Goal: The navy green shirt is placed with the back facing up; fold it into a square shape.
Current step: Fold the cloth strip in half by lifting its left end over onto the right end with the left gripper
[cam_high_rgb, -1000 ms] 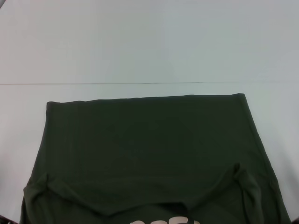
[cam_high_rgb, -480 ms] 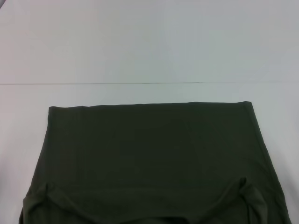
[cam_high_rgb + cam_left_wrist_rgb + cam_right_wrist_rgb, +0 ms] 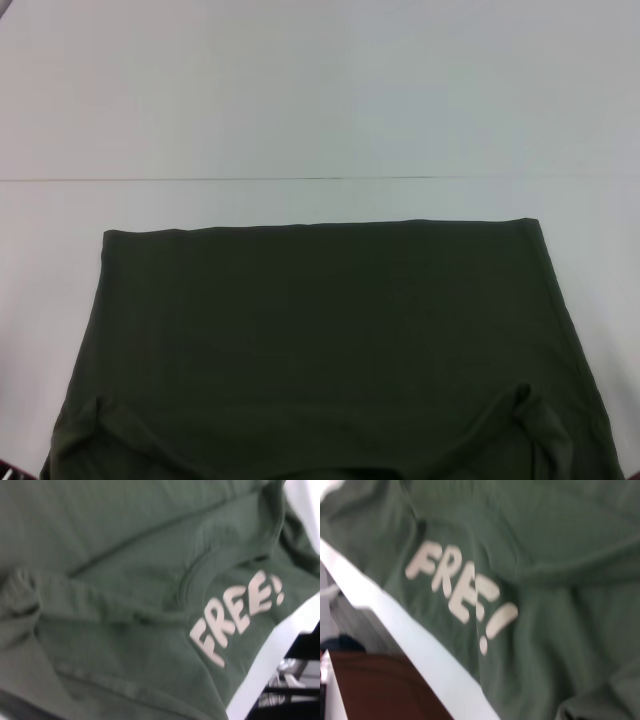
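A wide white table (image 3: pixel 300 110) fills the head view, with one thin seam line across it. The navy green shirt (image 3: pixel 320 340) lies flat on the near half of the table, its straight far edge parallel to the seam, and two puckered corners of fabric sit near the bottom of the view. The wrist views show the cream "FREE!" lettering (image 3: pixel 235 617) facing up close to the table's near edge, so I judge that one part is already folded over the plain side. The fold looks about halfway, and the next move probably needs both arms to take the near corners and bring them toward the far edge. Only a bit of an arm appears at the bottom left corner of the head view. Both wrist cameras look at the near part of the shirt, but neither gripper's fingers are visible, so their opening cannot be told
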